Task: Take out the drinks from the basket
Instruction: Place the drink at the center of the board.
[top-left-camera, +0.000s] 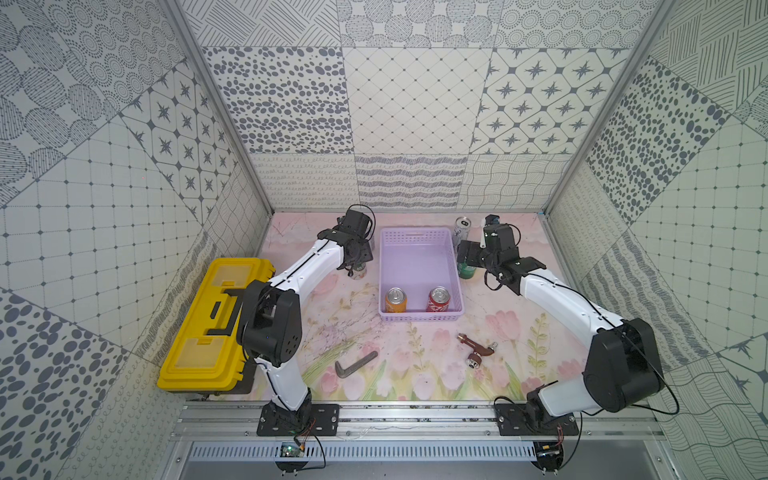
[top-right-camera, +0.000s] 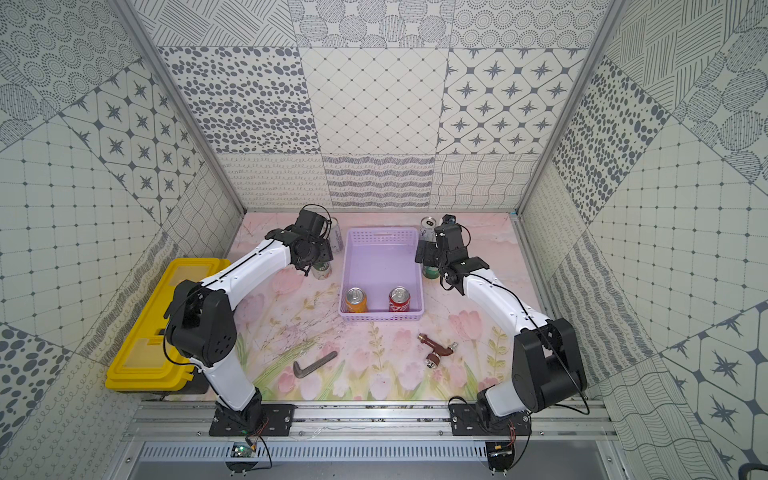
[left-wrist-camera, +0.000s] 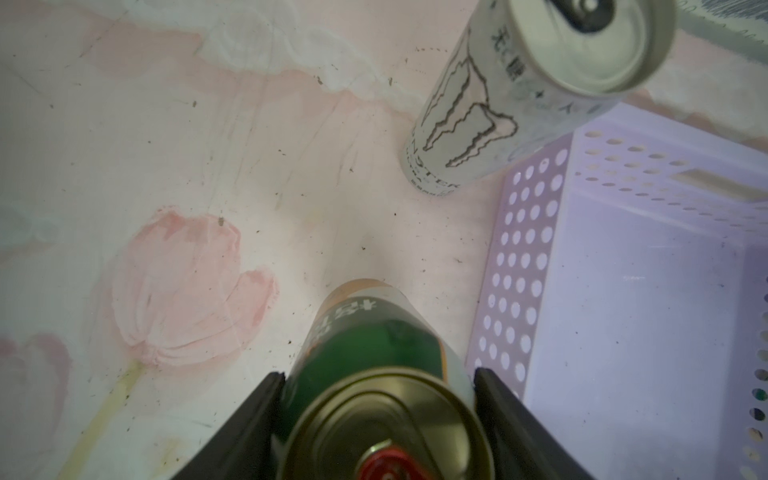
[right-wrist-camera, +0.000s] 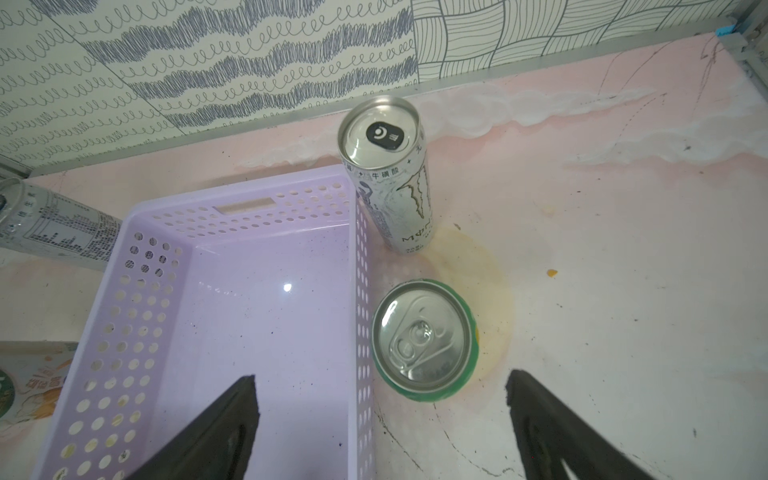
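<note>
Two cans (top-left-camera: 395, 300) inside basket (top-left-camera: 415, 257), apparently four drinks (right-wrist-camera: 424, 336) outside.

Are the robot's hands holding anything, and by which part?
The left hand grips the dark green can by its sides near the gold top. The right hand is open and holds nothing.

The left arm (top-left-camera: 316, 270) and right arm (top-left-camera: 557, 299) share glossy white links, bulky black joint housings (top-left-camera: 270, 328) dotted with small holes, thin black cables (top-left-camera: 300, 262) along the links, and black bolted base plates (top-left-camera: 297, 419); left gripper (left-wrist-camera: 377, 372) and right gripper (right-wrist-camera: 380, 376) have matte black wedge fingers (right-wrist-camera: 224, 424).
</note>
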